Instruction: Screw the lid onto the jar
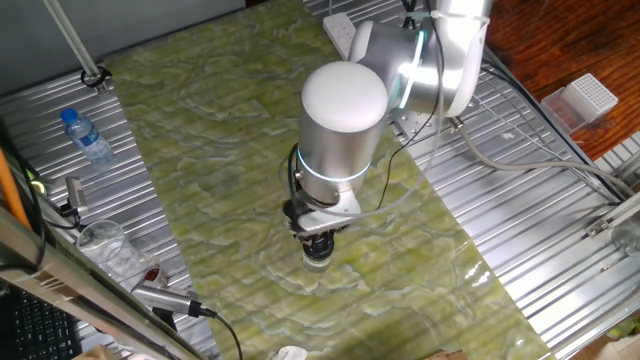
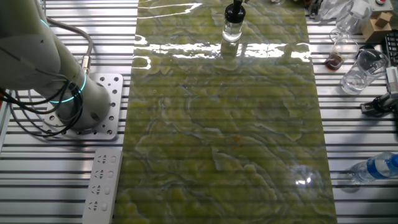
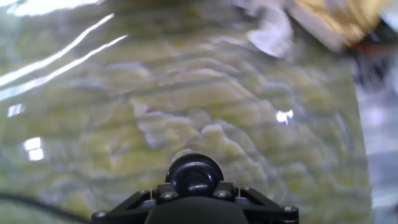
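The jar (image 1: 317, 256) is small, with a clear whitish body, and stands upright on the green marbled mat right under my gripper (image 1: 318, 238). In the other fixed view the jar (image 2: 231, 29) is at the mat's far edge with the black lid (image 2: 234, 11) on its mouth and my gripper (image 2: 236, 3) coming down onto it from the top of the frame. In the hand view the round black lid (image 3: 194, 175) sits at my gripper tip (image 3: 194, 186), hiding the jar below it. The gripper looks shut on the lid.
A water bottle with a blue cap (image 1: 88, 137) (image 2: 375, 167) lies on the metal slats beside the mat. A clear plastic cup (image 1: 105, 244) (image 2: 361, 70) and a handheld tool (image 1: 165, 300) are near it. A power strip (image 2: 101, 186) lies by the arm's base (image 2: 93, 109).
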{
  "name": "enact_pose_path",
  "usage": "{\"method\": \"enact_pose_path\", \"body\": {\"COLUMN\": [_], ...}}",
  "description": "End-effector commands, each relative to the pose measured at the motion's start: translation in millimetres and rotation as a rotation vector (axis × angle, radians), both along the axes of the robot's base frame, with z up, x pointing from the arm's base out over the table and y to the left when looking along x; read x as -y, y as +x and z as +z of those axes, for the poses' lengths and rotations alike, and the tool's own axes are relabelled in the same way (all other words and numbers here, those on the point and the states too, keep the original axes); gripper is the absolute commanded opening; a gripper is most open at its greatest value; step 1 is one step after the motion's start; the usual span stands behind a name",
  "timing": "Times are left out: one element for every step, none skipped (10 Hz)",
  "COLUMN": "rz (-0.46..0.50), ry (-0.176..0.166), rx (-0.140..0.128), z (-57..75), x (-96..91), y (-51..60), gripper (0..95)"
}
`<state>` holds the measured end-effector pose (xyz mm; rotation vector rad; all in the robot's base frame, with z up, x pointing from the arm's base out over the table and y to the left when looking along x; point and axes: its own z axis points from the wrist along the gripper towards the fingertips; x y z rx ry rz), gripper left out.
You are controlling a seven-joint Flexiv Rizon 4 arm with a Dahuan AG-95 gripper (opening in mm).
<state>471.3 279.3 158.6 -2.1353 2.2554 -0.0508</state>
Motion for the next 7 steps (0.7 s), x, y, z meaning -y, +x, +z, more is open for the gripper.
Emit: {"method": "enact_pose_path", "body": {"rz": [0.379, 0.394, 0.392, 0.385, 0.381, 0.362, 0.349], "ry": [-0.029, -0.025, -0.022, -0.018, -0.021, -0.011, -0.008], "rx": [-0.002, -0.001, 0.001, 0.003, 0.002, 0.002, -0.002], "z": [0.1, 0.0, 0.0, -0.1, -0.1, -0.1, 0.2], "x": [-0.4, -0.3, -0.4, -0.5, -0.6, -0.5, -0.4], "y": [0.0, -0.1, 0.0, 0.0, 0.0, 0.0, 0.0], "gripper": [38.0, 38.0, 38.0, 38.0, 38.0, 38.0, 38.0]}}
